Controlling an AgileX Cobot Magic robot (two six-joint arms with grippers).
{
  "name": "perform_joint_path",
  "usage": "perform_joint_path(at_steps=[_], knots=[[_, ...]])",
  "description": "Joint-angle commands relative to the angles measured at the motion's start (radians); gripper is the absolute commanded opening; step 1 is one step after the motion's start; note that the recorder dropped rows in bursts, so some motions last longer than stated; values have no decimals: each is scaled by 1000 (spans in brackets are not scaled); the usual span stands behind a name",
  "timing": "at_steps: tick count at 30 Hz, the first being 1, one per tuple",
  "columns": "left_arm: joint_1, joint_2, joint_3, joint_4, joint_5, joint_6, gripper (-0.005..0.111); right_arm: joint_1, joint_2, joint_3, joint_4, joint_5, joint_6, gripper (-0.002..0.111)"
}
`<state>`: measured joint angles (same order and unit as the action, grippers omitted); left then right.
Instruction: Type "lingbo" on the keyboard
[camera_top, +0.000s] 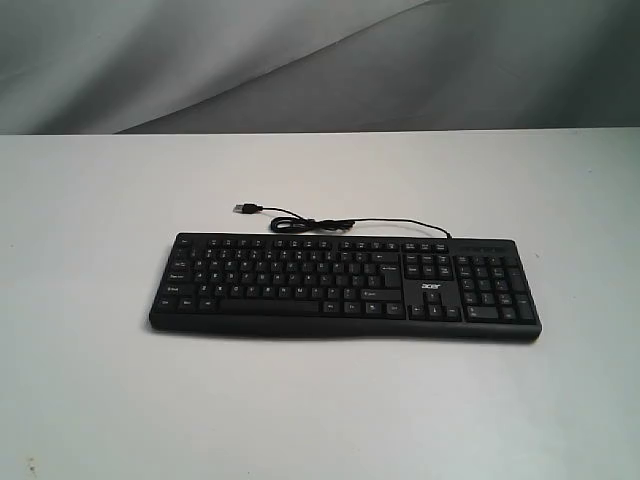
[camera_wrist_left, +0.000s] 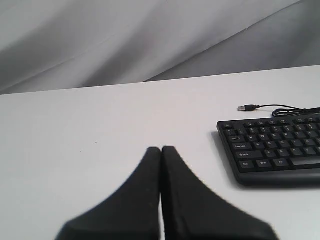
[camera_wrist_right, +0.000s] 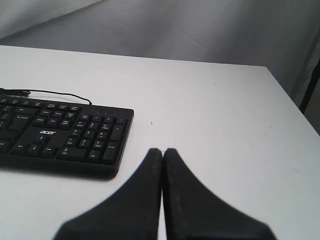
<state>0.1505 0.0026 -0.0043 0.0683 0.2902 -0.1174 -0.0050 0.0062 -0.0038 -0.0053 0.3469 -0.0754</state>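
The black keyboard (camera_top: 345, 287) lies flat in the middle of the white table (camera_top: 100, 380), its thin USB cable (camera_top: 330, 224) looping behind it to a loose plug. Neither arm shows in the exterior view. In the left wrist view my left gripper (camera_wrist_left: 161, 149) is shut, fingers pressed together with nothing between them, over bare table beside the keyboard's Ctrl-key end (camera_wrist_left: 272, 150). In the right wrist view my right gripper (camera_wrist_right: 162, 150) is likewise shut and empty, off the number-pad end of the keyboard (camera_wrist_right: 65, 140), apart from it.
A grey draped cloth (camera_top: 320, 60) hangs behind the table. The table's right edge (camera_wrist_right: 292, 100) runs close beyond the right gripper, with a dark stand leg (camera_wrist_right: 311, 85) past it.
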Motion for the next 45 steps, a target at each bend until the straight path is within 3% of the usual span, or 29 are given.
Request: perform_joint_path(at_steps=[1,9,16,26,32,36,45], knots=[[2,-3,4,-8,-5,-4,1,-7,-6,4,-9,1,2,0],[2,-3,4,-8,-5,-4,1,-7,-6,4,-9,-8,2,0],[2,-3,4,-8,-5,-4,1,-7,-6,4,24,-332,2,0],[2,-3,4,-8,-5,-4,1,-7,-6,4,24,-415,2,0],[2,-3,4,-8,-5,-4,1,-5,-6,4,28,-586,40,0],[2,-3,4,-8,-5,-4,1,-5,-6,4,89,-538,92,0],[2,-3,4,-8,-5,-4,1,-5,91,-350,95,-162,51,0]])
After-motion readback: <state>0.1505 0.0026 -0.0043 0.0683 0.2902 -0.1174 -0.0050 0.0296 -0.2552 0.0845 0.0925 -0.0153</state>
